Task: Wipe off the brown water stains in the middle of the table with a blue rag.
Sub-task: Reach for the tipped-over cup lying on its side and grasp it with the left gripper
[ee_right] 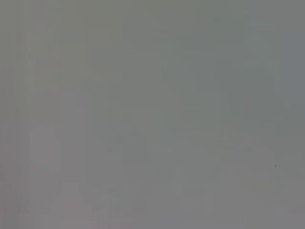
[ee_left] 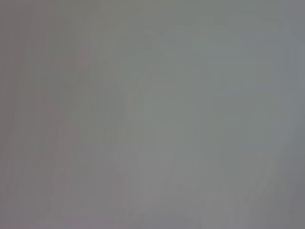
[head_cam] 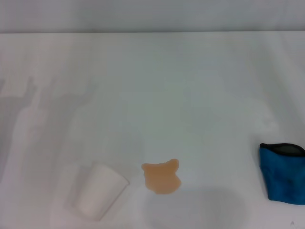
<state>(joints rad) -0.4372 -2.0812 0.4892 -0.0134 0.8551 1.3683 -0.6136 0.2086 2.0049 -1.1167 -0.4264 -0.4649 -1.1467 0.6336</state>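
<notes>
The table (head_cam: 152, 86), white and smooth, fills nearly the whole head view; no arm or gripper is seen on it, only faint shadows toward the left edge. Both wrist views show plain grey and nothing identifiable, so the state of either gripper's jaws cannot be told.

The blue rag (head_cam: 282, 174) is noted at the right edge of the tabletop, near the front, partly cut by the frame. It lies folded, with a dark edge along its far side. It is judged soft, light and limp: it would sag and unfold if lifted by one corner. A pinch across the folded thickness, at the near-left border facing the stain, is judged the best hold, so that a flat pad of cloth can be dragged. The right arm is judged the nearer one.

A white paper cup (head_cam: 99, 191) lies tipped on its side near the front edge, left of centre. Its inside cannot be seen. It is judged light and easily knocked.

The brown water stains (head_cam: 162, 178) form one small lobed puddle near the front edge, about centre, just beside the cup, well apart from the rag. Not yet wiped; thin liquid, judged likely to smear on the slick surface.
</notes>
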